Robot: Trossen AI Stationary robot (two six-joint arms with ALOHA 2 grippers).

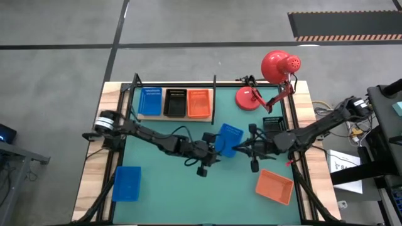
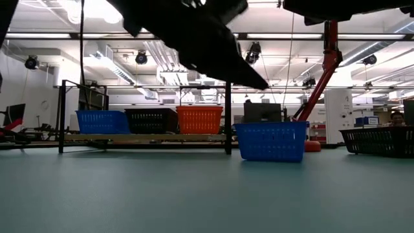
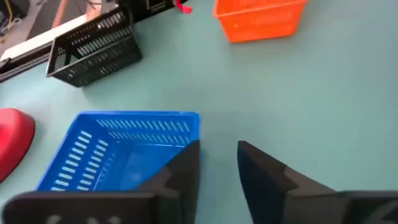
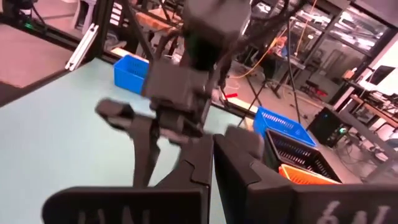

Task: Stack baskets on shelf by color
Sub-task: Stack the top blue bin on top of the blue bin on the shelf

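No legible text — none anywhere.

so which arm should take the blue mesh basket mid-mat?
Left, probably. The left claw sits open at the blue mesh plastic basket's rim; the right claw is beside it, fingers nearly shut.

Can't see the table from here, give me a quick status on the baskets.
Left tool open beside centre blue basket. Right tool nearby, shut. Shelf holds blue, black, orange-red baskets. Blue, orange-red, black baskets loose.
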